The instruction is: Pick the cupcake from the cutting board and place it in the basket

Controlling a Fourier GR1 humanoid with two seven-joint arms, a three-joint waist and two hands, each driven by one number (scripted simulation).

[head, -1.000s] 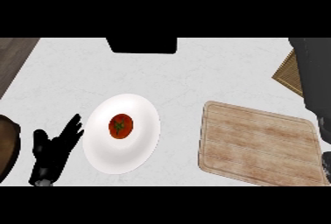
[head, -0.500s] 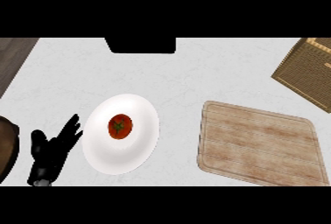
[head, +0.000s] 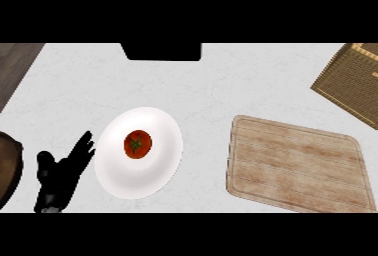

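Observation:
The wooden cutting board (head: 297, 163) lies at the right of the counter with nothing on its top. A woven basket (head: 353, 80) stands at the upper right, cut off by the view's edge. No cupcake shows anywhere in the head view. My left hand (head: 63, 174) rests open at the lower left, fingers pointing up, beside the white plate. My right hand and its forearm are out of the view.
A white plate (head: 138, 170) left of centre carries a red tomato (head: 137, 144). A dark rectangular block (head: 161, 51) sits at the counter's far edge. A dark wooden strip (head: 15, 62) borders the counter at the upper left, and a dark rounded shape (head: 7, 167) shows at the left edge.
A dark shape that covered the basket and the right edge one second ago has left the view. The basket now shows uncovered, still cut off by the view's edge. The left hand has not moved.

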